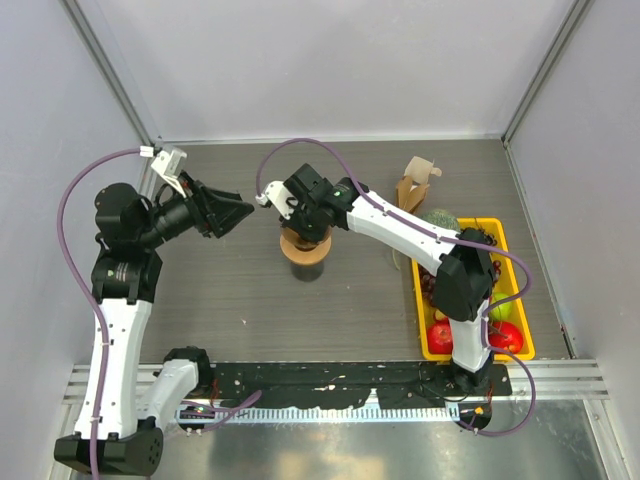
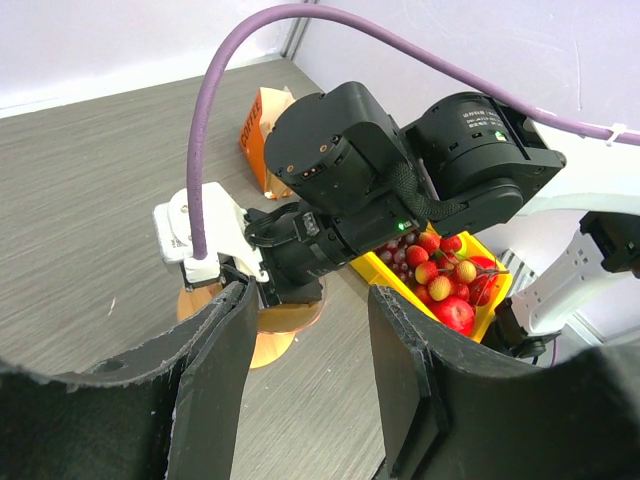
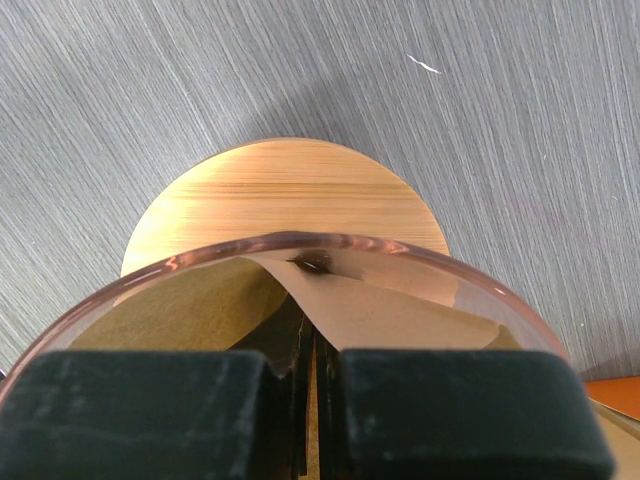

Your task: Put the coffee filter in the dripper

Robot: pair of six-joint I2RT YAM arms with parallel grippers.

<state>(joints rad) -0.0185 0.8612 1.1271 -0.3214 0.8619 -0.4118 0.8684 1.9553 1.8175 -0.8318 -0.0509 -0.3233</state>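
My right gripper (image 3: 318,400) is clenching its two dark padded fingers (image 3: 150,410) on the upper edge of the thin tan-brown paper coffee filter (image 3: 390,305). The coffee filter is sitting inside the clear glass cone dripper (image 3: 300,241), with its paper leaning against the inner wall just below the rim. One folded seam is running down toward my pads. Where visible, the paper is looking smooth and untorn; my fingers are covering its lower part. Beyond the rim, the dripper's round orange-brown wooden collar is sitting raised above the grey wood-grain table (image 3: 500,120).

My left gripper (image 2: 308,310) is hovering to the left of the dripper, well apart from it, with jaws spread and grasping nothing.

Farther right, a yellow plastic tray (image 1: 505,262) is carrying red fruit. Past it, a bunch of brown paper filters (image 1: 415,183) is standing near the far wall; its printing is proving too blurred to read. Lettering on my right arm's black motor housing (image 2: 480,125) is likewise too small to read.
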